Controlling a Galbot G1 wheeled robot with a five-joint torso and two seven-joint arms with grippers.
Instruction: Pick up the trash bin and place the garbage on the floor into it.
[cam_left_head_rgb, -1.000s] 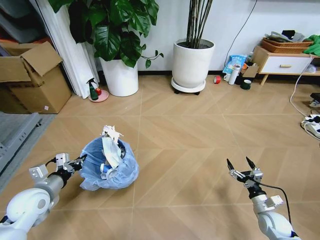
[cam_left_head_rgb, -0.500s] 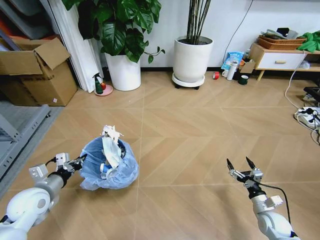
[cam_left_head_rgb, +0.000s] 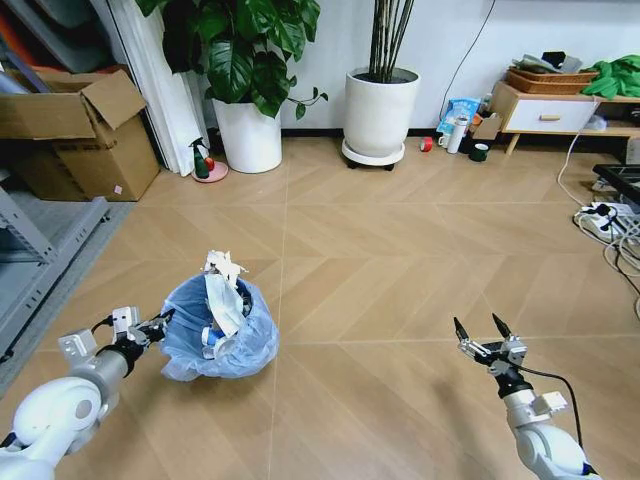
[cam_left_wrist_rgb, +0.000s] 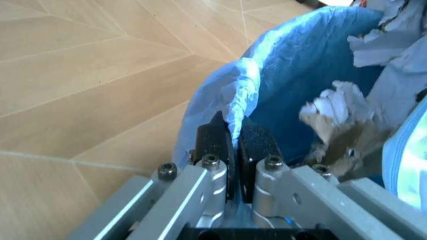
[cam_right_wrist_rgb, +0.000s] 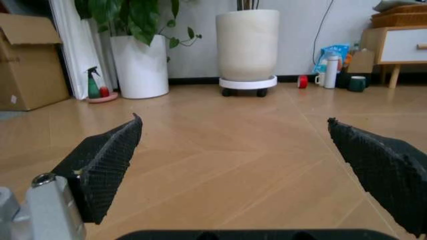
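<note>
The left pincer (cam_left_head_rgb: 163, 319) was clamped tight on a fold of the light blue bag at the rim of the one trash bin (cam_left_head_rgb: 220, 335), its two dark pads (cam_left_wrist_rgb: 217, 142) pressed together on the plastic in the left wrist view. The bin sat directly ahead of that pincer, low over the floor (cam_left_head_rgb: 400, 250), with crumpled white garbage (cam_left_head_rgb: 222, 285) piled in it and poking above the rim. The right pincer (cam_left_head_rgb: 477, 329) hung well apart on the robot's right, its two pointed fingers spread wide and holding nothing. Farther off, two white plant pots (cam_left_head_rgb: 375, 112) stood by the wall, one cardboard box (cam_left_head_rgb: 85, 130) at far left.
</note>
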